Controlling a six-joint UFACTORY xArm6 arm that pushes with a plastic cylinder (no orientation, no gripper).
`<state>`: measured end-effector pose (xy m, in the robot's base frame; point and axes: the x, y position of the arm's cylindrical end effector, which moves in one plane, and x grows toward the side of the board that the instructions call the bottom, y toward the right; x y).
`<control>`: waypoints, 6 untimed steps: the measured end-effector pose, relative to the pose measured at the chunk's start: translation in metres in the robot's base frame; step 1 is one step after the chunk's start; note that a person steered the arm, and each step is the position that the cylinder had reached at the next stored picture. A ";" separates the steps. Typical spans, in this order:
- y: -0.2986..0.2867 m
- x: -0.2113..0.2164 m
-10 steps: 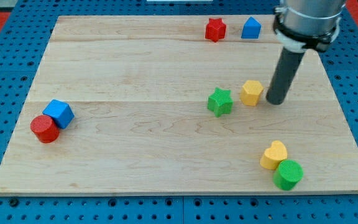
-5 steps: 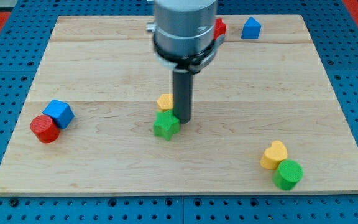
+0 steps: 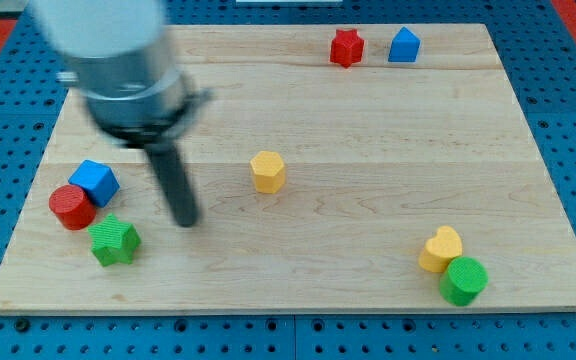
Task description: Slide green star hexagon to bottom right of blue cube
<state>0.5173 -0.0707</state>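
The green star [image 3: 115,241] lies on the wooden board [image 3: 368,250] at the view's lower left, just below and slightly right of the blue cube [image 3: 95,181]. A red cylinder [image 3: 71,207] touches the blue cube's lower left side. My tip [image 3: 184,222] is on the board to the right of the green star, a short gap away, not touching it. The rod and arm above it are blurred.
A yellow hexagon [image 3: 267,171] sits near the board's middle. A red star [image 3: 346,47] and a blue block [image 3: 403,45] are at the top right. A yellow heart [image 3: 440,249] and a green cylinder [image 3: 463,280] touch at the bottom right.
My tip swept from the right to the lower left, pushing the green star from the board's middle to just below the blue cube. The yellow hexagon shifted left and stayed mid-board.
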 end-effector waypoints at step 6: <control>-0.039 -0.021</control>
